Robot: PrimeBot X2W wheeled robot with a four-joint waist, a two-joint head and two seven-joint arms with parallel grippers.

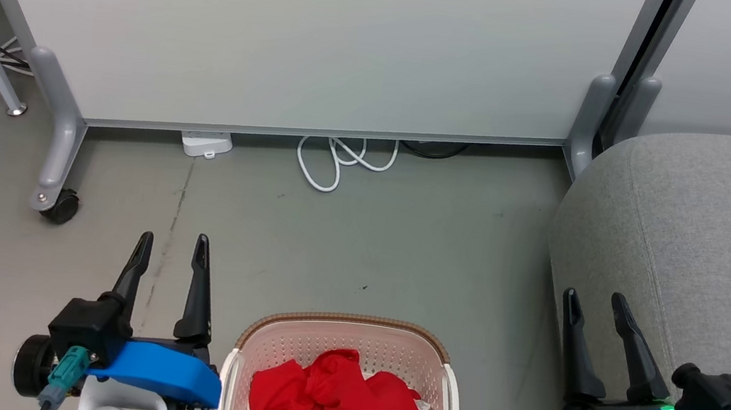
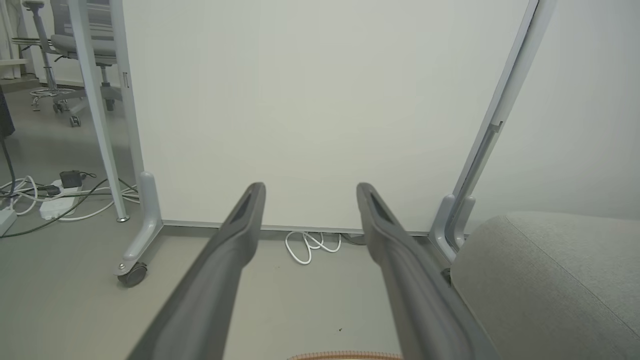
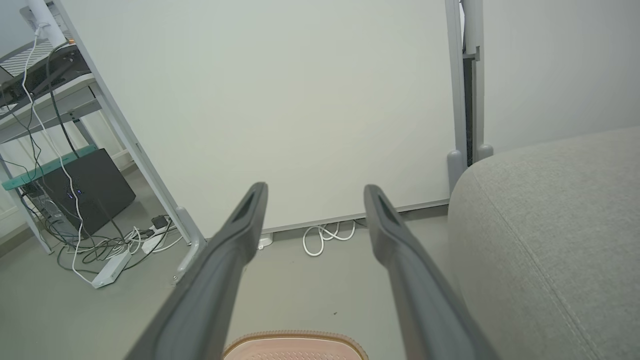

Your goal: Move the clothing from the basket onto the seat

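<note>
**Red clothing (image 1: 337,405) lies in the basket (image 1: 349,321), both hands spread and empty**

Crumpled in a loose heap, the clothing sits on the floor of the cream perforated basket, with a bit of white showing at the heap's right edge. The basket stands on the grey floor (image 1: 366,248) at the bottom middle of the head view, its brown woven-look rim towards the wall and a white handle on each side.

The left hand (image 1: 175,237) hangs to the left of the basket, apart from it, its two dark fingers pointing forward with a wide gap between them and nothing held. The right hand (image 1: 593,294) is on the other side, in front of the seat's rounded front edge, its fingers likewise parted and bare. Whether it touches the upholstery cannot be told.

The seat (image 1: 712,232) is a large grey fabric cushion with a stitched seam, filling the right side beyond the basket. No garment lies on the part that shows.

Behind stands a pale partition panel (image 1: 304,32) on grey feet, one with a black caster (image 1: 61,205). A white cable (image 1: 343,159) is coiled at its base, near a white power strip (image 1: 206,143).
</note>
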